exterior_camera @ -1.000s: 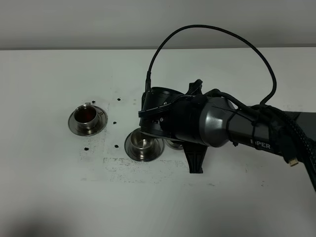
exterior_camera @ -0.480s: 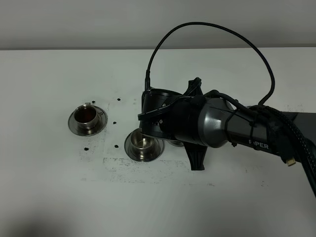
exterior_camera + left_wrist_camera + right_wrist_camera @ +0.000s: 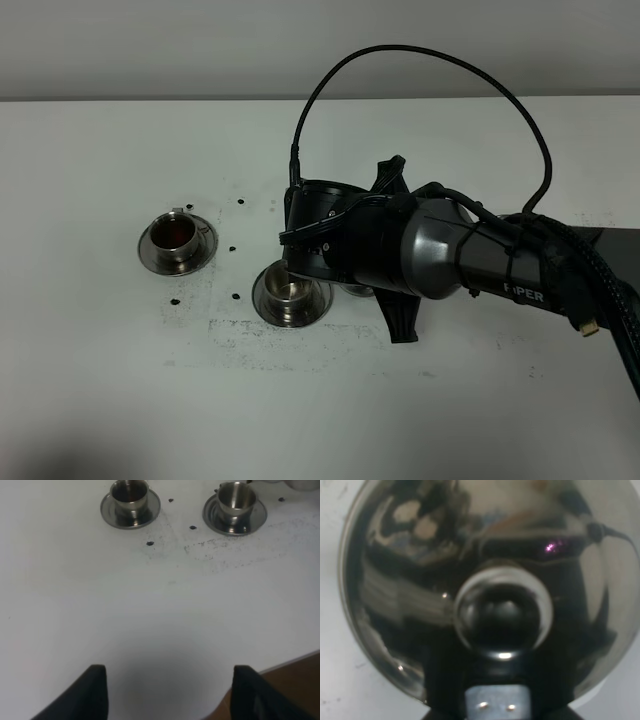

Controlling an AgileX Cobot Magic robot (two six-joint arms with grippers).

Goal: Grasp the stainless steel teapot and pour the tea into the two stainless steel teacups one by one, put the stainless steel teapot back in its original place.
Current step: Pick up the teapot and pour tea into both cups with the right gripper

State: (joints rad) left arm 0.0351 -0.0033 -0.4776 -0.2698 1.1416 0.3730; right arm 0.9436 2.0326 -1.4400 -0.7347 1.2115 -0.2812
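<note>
The right fingers, hidden under their arm [image 3: 440, 250], grip the teapot [image 3: 485, 580] at the nearer cup [image 3: 291, 293] on the counter [image 3: 120, 380], the tea [image 3: 173, 232] cup [image 3: 176, 243] apart, while the left fingers [image 3: 97, 690] stand wide.

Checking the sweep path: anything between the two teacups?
Just bare table with small dark specks; nothing standing there. Clearest in the left wrist view.

The left gripper [image 3: 170, 670] hangs over the white table [image 3: 150, 610], dark fingers [image 3: 95, 692] spread wide with nothing between them. Well beyond stand two steel cups on saucers, side by side. One cup [image 3: 129, 492] holds brownish liquid [image 3: 131, 495]; the other cup [image 3: 236, 499] looks bare inside. Dark specks [image 3: 149, 543] dot the table near them. The table's edge runs beside one finger, with brown floor [image 3: 300, 680] past it.
</note>
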